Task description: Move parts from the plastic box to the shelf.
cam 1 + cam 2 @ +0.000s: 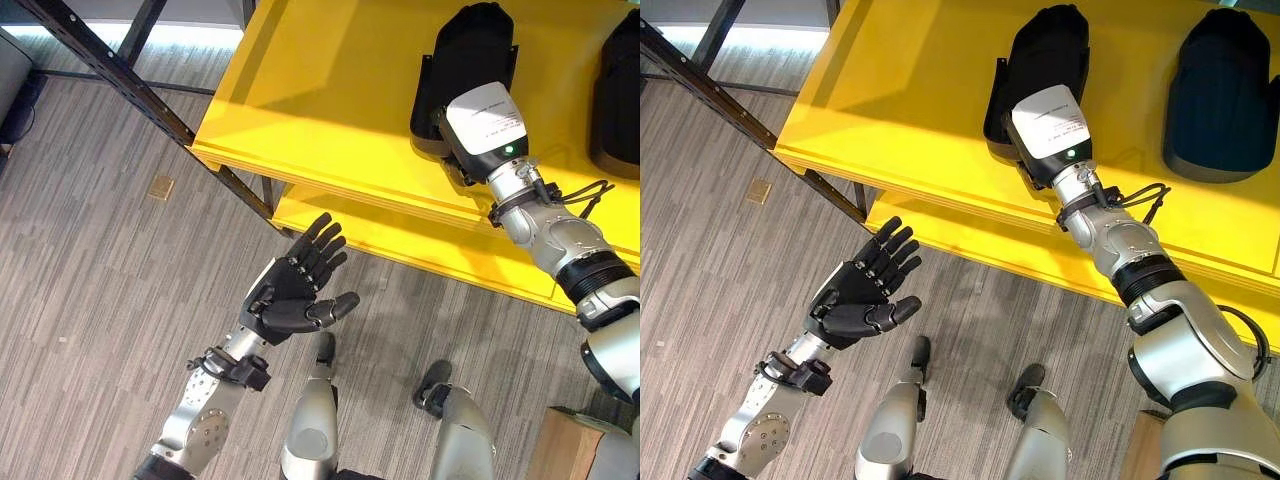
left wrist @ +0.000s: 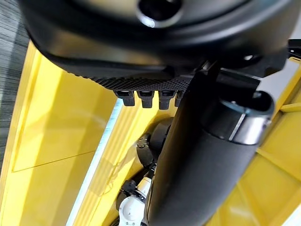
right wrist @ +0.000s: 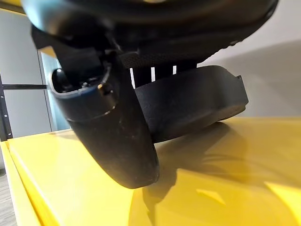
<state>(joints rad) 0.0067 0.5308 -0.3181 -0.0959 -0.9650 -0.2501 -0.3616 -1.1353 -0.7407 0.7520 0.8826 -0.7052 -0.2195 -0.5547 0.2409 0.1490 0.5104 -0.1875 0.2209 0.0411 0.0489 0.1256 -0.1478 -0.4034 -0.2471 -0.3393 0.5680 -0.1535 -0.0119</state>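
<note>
Two black moulded plastic parts lie on the bright yellow shelf board: the near part under the right hand, which grips it, the second part beside it. The left hand hangs spread and empty over the floor.

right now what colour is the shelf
Bright yellow shelf, clearest in the left eye view.

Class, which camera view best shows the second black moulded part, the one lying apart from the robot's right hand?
The right eye view: the second black moulded part lies nearly whole on the yellow shelf. The left eye view crops it at its edge.
</note>
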